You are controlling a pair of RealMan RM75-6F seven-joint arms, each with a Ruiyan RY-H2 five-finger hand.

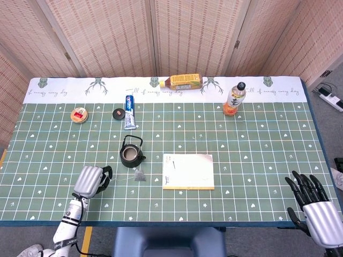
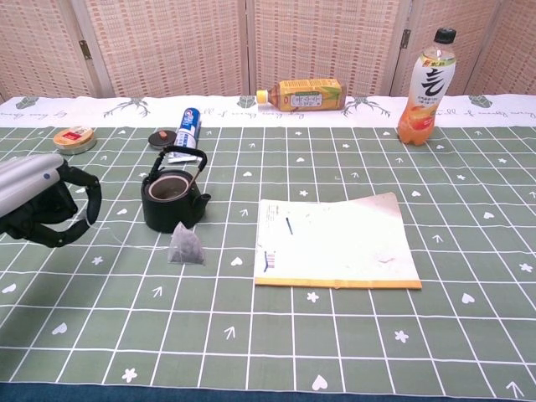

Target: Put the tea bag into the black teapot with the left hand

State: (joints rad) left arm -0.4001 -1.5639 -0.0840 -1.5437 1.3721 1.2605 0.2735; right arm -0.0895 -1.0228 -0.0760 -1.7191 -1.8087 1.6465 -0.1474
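The black teapot (image 1: pixel 132 154) (image 2: pixel 172 201) stands lidless, left of the table's middle. The tea bag (image 1: pixel 140 175) (image 2: pixel 186 247) sits on the cloth just in front of it, leaning close to the pot. A thin string runs from the bag leftward up to my left hand (image 1: pixel 90 181) (image 2: pixel 42 201), whose curled fingers pinch the string's end above the table. My right hand (image 1: pixel 313 206) hangs off the table's front right corner with fingers spread and nothing in it; the chest view does not show it.
A notebook (image 1: pixel 188 171) (image 2: pixel 335 243) lies right of the teapot. Behind the pot are its lid (image 1: pixel 118 113) (image 2: pixel 160 137), a toothpaste tube (image 1: pixel 129 112) and a small tin (image 1: pixel 79 114). A lying yellow bottle (image 1: pixel 183 81) and an upright orange bottle (image 1: pixel 233 99) stand at the back.
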